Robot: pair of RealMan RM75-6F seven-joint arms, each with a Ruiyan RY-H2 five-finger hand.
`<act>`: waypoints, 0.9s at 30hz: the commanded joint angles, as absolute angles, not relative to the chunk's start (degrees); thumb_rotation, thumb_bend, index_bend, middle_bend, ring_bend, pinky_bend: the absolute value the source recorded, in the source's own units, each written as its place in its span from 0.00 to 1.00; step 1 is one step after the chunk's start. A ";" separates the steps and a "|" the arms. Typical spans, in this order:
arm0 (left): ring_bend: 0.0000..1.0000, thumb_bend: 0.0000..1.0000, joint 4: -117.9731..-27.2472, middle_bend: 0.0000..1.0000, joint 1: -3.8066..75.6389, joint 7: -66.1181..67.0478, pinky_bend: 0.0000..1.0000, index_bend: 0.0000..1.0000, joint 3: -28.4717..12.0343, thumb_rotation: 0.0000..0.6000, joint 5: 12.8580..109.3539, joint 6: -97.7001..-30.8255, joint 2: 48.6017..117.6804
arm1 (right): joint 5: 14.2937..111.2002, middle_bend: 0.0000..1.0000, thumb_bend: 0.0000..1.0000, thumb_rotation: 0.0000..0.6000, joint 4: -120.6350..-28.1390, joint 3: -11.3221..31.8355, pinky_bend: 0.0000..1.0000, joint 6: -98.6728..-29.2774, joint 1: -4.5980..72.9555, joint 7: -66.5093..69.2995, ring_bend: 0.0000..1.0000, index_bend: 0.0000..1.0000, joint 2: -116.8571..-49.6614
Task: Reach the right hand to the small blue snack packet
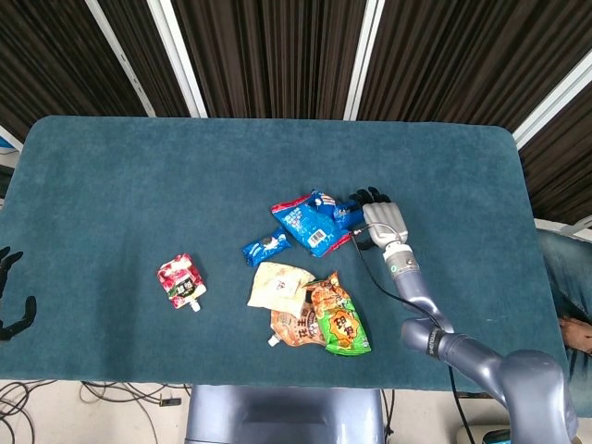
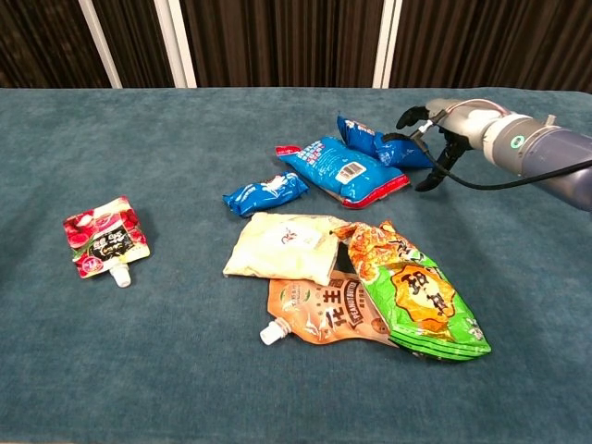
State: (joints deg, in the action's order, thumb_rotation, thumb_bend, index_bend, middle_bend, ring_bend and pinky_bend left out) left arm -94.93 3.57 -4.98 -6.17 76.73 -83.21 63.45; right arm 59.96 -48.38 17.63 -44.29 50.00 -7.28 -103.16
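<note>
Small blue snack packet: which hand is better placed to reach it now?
Right. The right hand is over the cluster's far-right edge, beside the small blue packet. The left hand sits at the table's far left edge, past the red pouch.

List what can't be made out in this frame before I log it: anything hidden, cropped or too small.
- Contact: the right robot hand covers the far end of the small blue snack packet in the head view; the chest view leaves touching unclear.
- Left robot hand: cropped by the head view's left edge, absent from the chest view.
- Brown spouted pouch: partly hidden under the green-and-orange crisp bag.
</note>
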 commanded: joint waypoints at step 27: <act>0.12 0.47 -94.90 0.04 3.53 -5.55 0.07 0.11 -6.18 1.00 76.50 -82.88 63.18 | 66.21 0.38 0.43 1.00 -42.49 18.20 0.17 -50.26 49.75 2.60 0.21 0.42 -108.00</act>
